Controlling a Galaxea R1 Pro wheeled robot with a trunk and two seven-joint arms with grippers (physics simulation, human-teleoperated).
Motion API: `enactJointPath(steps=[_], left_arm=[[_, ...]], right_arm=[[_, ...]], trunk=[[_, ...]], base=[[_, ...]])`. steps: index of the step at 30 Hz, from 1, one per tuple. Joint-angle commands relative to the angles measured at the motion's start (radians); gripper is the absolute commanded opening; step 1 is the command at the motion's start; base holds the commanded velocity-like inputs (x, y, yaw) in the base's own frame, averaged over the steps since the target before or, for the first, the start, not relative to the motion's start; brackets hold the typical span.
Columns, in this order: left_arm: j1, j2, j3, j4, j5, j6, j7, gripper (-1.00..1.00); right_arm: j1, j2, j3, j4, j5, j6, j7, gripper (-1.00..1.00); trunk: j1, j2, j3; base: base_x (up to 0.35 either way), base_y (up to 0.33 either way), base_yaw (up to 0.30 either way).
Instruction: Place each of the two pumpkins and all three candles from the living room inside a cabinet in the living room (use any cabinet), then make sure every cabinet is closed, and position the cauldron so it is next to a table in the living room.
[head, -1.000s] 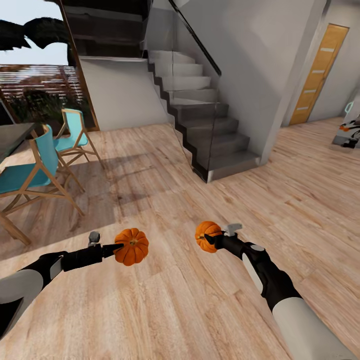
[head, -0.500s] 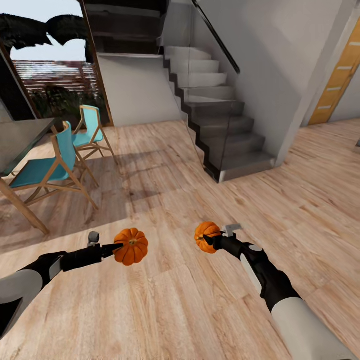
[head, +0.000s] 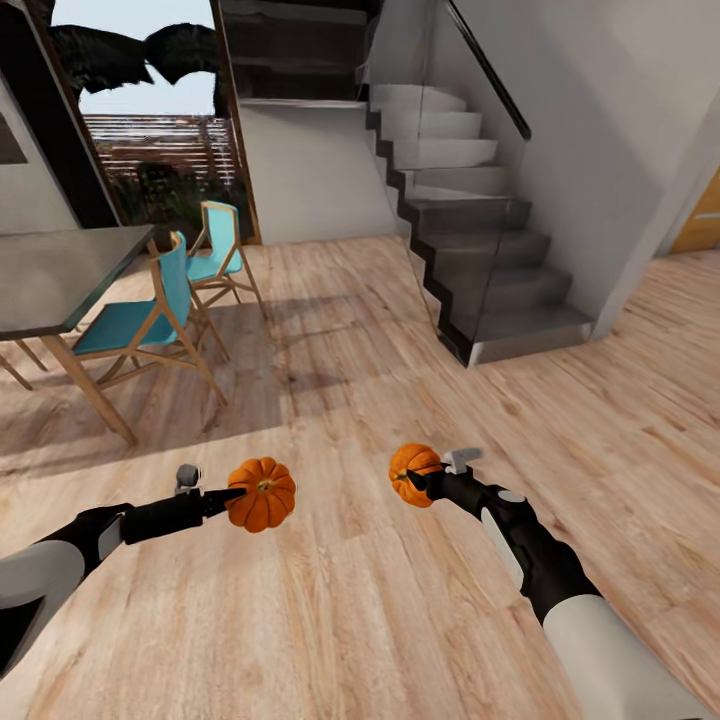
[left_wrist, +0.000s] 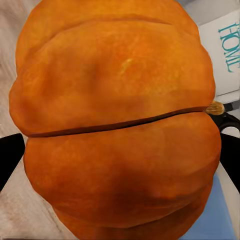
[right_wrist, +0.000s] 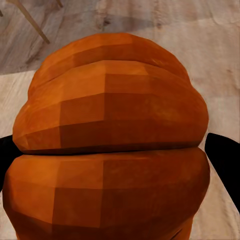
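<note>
Nearest, both arms reach forward over pale, grained plank floor (head: 330, 600), each carrying a glossy ribbed orange pumpkin clear of the boards. The left gripper (head: 232, 494) has its black jaws clamped on the left pumpkin (head: 261, 494), whose short tan stem shows on its top; in the left wrist view its deep-creased rind (left_wrist: 117, 125) sits between two black fingertips (left_wrist: 10, 155). The right gripper (head: 418, 480) likewise pinches the right pumpkin (head: 413, 473), a faceted, lobed ball (right_wrist: 110, 140) in the right wrist view. Farther off at the left stand a grey-topped dining table (head: 60, 270) on slanted wooden legs and two teal chairs (head: 150, 315) with wood frames. Beyond rises a grey stepped staircase (head: 480, 240) behind a glass panel.
</note>
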Motion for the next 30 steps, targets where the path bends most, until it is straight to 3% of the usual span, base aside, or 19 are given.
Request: enactJointPath(steps=[1, 30], left_arm=[[0.001, -0.001, 0.005, 0.000, 0.000, 0.000, 0.001, -1.00], [0.004, -0.001, 0.006, -0.002, 0.001, -0.003, 0.010, -1.00]], right_arm=[[0.000, 0.000, 0.000, 0.000, -0.001, 0.000, -0.002, -1.00], [0.000, 0.000, 0.000, 0.032, -0.003, -0.001, -0.003, -1.00]], trunk=[[0.000, 0.000, 0.000], [0.000, 0.000, 0.000]], base=[[0.000, 0.000, 0.280], [0.000, 0.000, 0.284]])
